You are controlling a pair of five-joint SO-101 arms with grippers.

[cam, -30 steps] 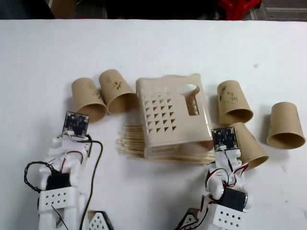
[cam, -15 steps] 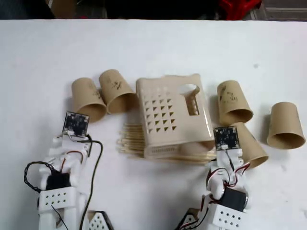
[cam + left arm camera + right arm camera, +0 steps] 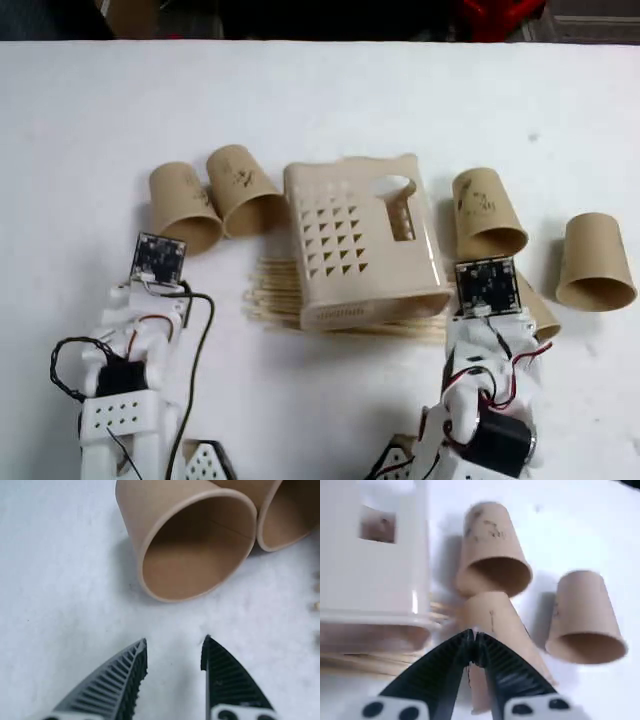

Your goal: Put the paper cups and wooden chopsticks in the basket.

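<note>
Left tool [image 3: 172, 660] stands parted and empty, just short of the open mouth of a paper cup [image 3: 195, 545] lying on its side, with a second cup [image 3: 290, 515] touching it. Mid-counter [image 3: 320, 100], the basket [image 3: 350, 200] lies tipped over on the wooden chopsticks [image 3: 272, 292]. Right tool [image 3: 472, 637] is pinched together, holding nothing, above a third cup [image 3: 492, 612] on its side, with a fourth cup [image 3: 492, 545] and a fifth cup [image 3: 582, 615] nearby.

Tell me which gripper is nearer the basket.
Right. The right gripper hangs over a lying cup beside a corner of the basket. The left gripper sits at the mouth of another cup, farther off on the basket's other side.
</note>
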